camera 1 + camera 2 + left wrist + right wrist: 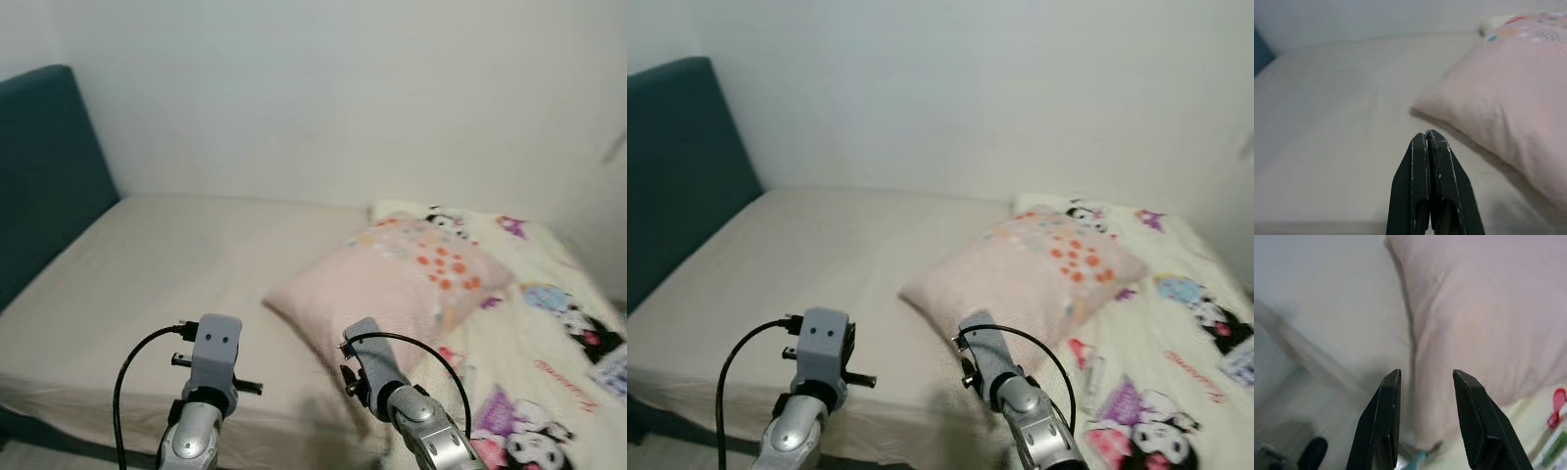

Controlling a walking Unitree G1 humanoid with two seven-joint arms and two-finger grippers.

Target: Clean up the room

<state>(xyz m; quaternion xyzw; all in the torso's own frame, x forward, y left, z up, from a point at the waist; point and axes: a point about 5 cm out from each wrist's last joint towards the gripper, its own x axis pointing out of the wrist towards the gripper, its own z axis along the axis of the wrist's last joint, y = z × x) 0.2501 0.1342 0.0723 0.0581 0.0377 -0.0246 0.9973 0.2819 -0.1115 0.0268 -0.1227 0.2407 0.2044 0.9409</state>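
Pillow [392, 284] not yet gripped, lying askew mid-bed [167, 284]. Right gripper [1422, 396] held spread over pillow edge; left gripper [1428, 147] closed, empty.

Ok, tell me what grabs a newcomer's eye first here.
A pink pillow with orange dots lies askew mid-bed, partly on a cartoon-print blanket covering the right side. The right end effector hangs open at the pillow's near corner; the left end effector is shut over the bare sheet.

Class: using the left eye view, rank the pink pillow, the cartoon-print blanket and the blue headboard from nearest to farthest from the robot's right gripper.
From the right gripper:
1. Pink pillow, just ahead of it.
2. Cartoon-print blanket, on its right.
3. Blue headboard, far left across the bed.
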